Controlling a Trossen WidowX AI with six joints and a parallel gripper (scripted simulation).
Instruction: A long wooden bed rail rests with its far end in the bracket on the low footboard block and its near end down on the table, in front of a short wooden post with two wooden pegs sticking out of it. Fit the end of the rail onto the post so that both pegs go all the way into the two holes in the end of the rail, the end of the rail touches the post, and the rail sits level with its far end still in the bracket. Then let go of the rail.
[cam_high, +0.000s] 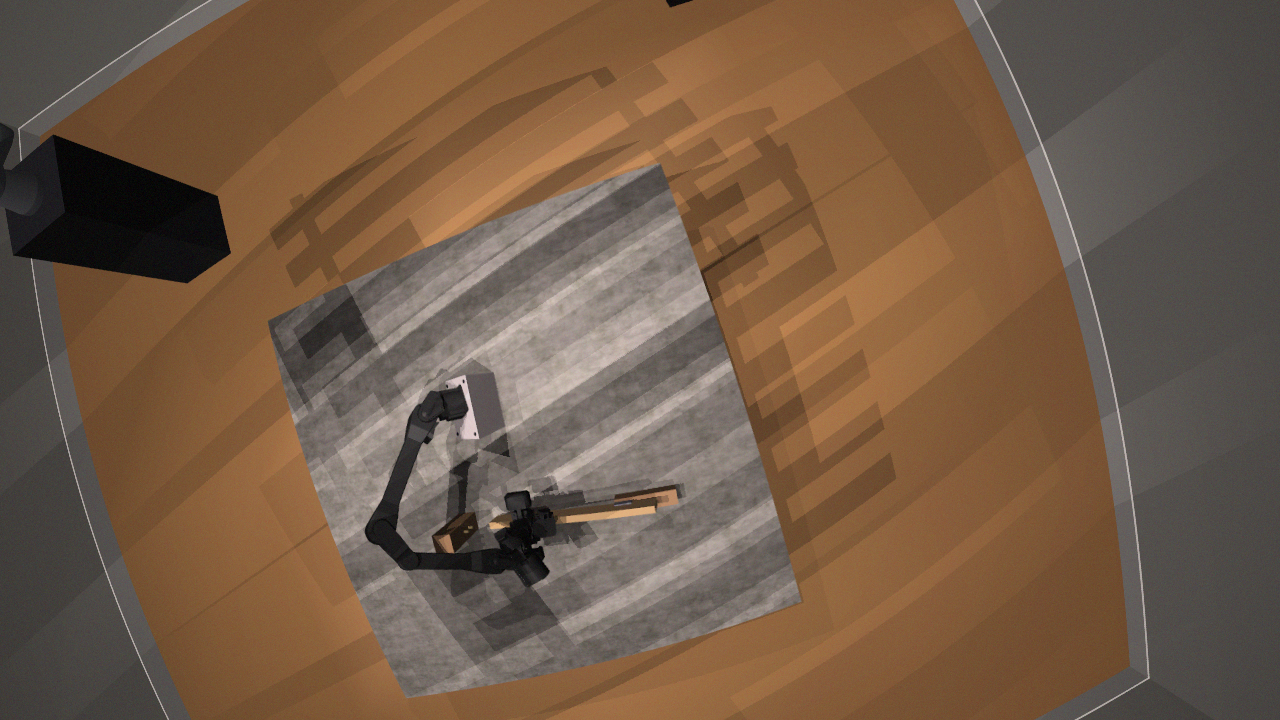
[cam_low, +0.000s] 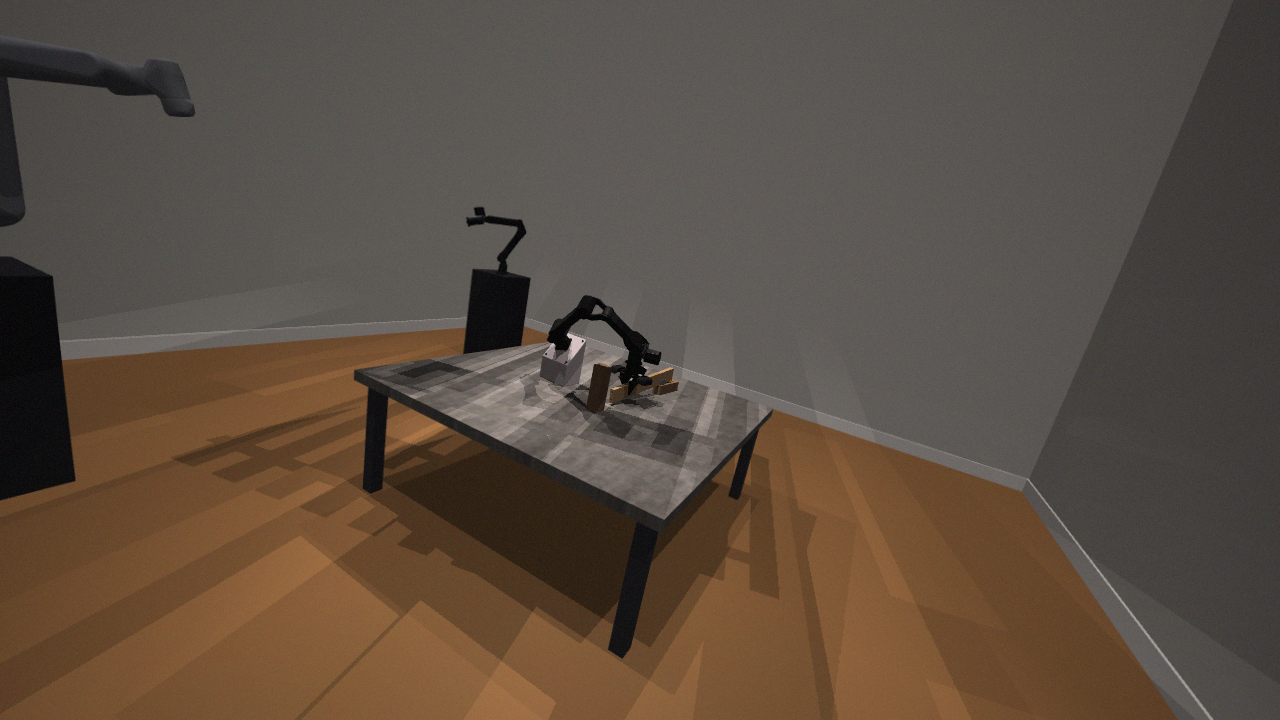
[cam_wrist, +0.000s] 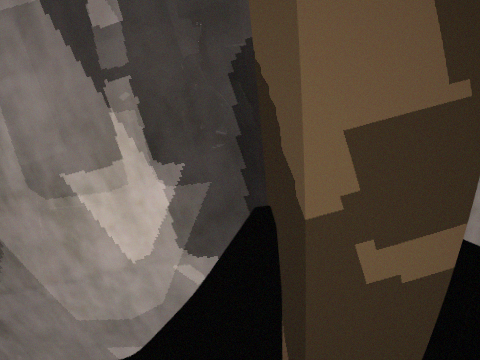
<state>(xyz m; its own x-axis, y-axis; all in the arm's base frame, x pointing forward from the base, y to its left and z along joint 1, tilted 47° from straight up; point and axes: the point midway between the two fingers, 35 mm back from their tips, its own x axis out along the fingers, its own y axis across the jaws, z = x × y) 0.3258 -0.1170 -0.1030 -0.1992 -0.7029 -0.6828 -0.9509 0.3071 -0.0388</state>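
End effector (cam_high: 526, 528) (clamped) around rail (cam_high: 608, 511)

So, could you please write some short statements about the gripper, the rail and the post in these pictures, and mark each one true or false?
1. The gripper is shut on the rail. True.
2. The gripper holds the rail at its far end, by the footboard block. False: it holds the rail near the end beside the post.
3. The rail's end is already pressed flat against the post. False: in the top view a gap shows between them.
4. The post stands upright on the table. True.
5. The arm's base sits on the floor. False: its light mount stands on the table.
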